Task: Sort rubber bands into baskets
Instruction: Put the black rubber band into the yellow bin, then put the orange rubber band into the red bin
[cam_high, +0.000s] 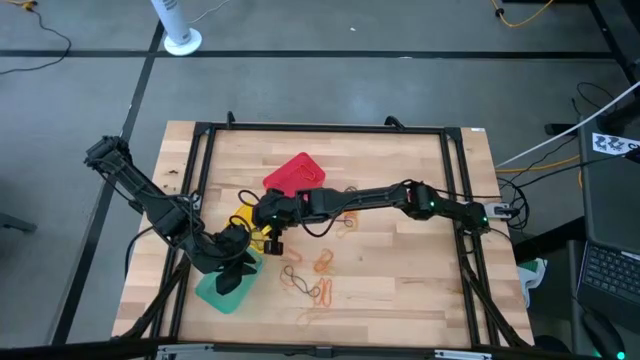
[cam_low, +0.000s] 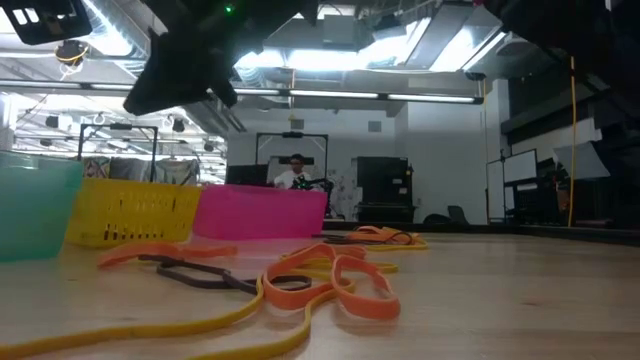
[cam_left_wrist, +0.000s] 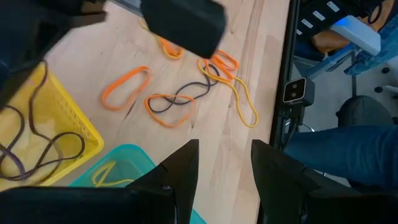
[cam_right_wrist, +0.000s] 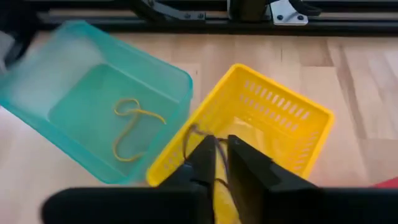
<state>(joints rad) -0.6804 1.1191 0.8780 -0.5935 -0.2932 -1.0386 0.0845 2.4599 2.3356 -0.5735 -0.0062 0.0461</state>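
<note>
Three baskets stand left of the table's middle: a red one (cam_high: 295, 172), a yellow one (cam_high: 245, 218) and a teal one (cam_high: 215, 295). My right gripper (cam_right_wrist: 221, 155) hangs over the yellow basket (cam_right_wrist: 273, 99), its fingers a narrow gap apart, with a dark rubber band (cam_right_wrist: 188, 138) at their tips. A yellowish band (cam_right_wrist: 130, 124) lies on the floor of the teal basket (cam_right_wrist: 155, 68). My left gripper (cam_left_wrist: 227, 168) waits open above the teal basket's near edge (cam_left_wrist: 118, 165). Orange, dark and yellowish bands (cam_high: 320, 265) lie loose on the wood. My right gripper points slantwise down into the yellow basket. The dark band's loop (cam_right_wrist: 186, 146) runs past one fingertip and under the gap. I cannot tell whether the fingers touch it.
More dark bands (cam_left_wrist: 37, 146) lie inside the yellow basket. Loose bands (cam_low: 320, 280) are scattered right of and nearer than the baskets. A black frame rail (cam_high: 200, 140) borders the tabletop. A seated person's legs (cam_left_wrist: 348, 143) show beyond the table's edge.
</note>
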